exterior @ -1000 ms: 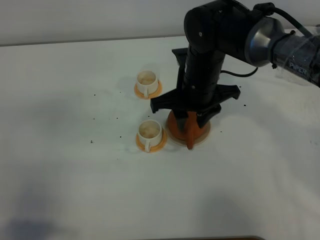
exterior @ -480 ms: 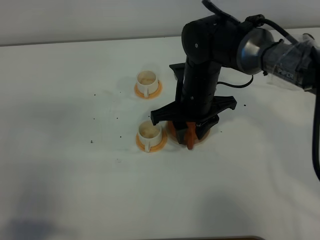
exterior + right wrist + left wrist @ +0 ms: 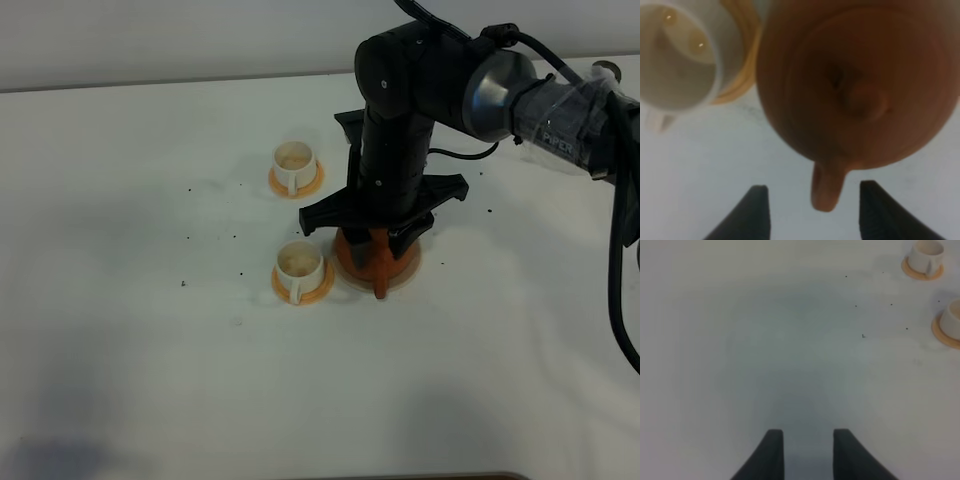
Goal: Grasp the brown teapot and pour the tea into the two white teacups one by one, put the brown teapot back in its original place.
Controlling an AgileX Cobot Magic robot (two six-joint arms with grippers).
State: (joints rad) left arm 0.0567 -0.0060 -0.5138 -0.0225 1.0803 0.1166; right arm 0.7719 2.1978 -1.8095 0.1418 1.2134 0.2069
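From the high camera, my right gripper (image 3: 380, 238) hangs straight down over the teapot (image 3: 352, 256). The teapot sits on its pale coaster (image 3: 410, 276), just beside the near cup (image 3: 299, 262). The far cup (image 3: 294, 162) stands well apart, farther back. Both cups rest on orange saucers (image 3: 318, 288) and show something pale inside, but the pouring may be still to come, though I cannot be sure.

My left wrist camera shows my left gripper (image 3: 807, 440) with its fingers apart over the bare table (image 3: 740, 340), holding nothing.

My right wrist camera shows my fingers spread on either side of the teapot's stubby handle (image 3: 827, 190), touching nothing. With the pot on its place and ungripped, either the grasp is yet to come or the job is nearly finished. The nearly empty near cup inclines me to the first.
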